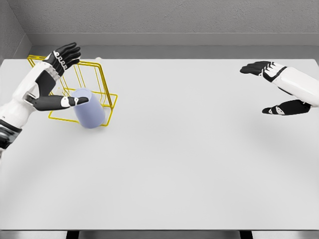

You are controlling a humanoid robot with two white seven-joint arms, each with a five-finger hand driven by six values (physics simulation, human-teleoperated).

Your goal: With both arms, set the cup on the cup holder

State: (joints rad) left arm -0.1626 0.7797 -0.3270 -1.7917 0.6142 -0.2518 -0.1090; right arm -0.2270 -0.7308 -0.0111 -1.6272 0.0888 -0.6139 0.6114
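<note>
White tabletop (179,164) fills your view from the near edge up to the grey back wall, and your action is all at the far left. You've got the cup (89,109), a pale blue-grey tumbler, sitting at the front edge of the yellow wire cup holder (94,82), overlapping its low front frame. Whether it rests inside the frame or just against it, you can't tell from here. The cup leans: its long axis is tilted off upright, rim up and toward the left, base down and to the right. You can't see into its mouth from this angle.

Your left hand (62,79) brackets it loosely. The thumb reaches across to the cup's upper rim, while the fingers (67,54) are spread high above the rack, well off the cup. That's a released hand, not a grasp.

Over on the far right, your right hand (281,89) hangs above the table, fingers extended and thumb below, holding nothing, well apart from the cup.
</note>
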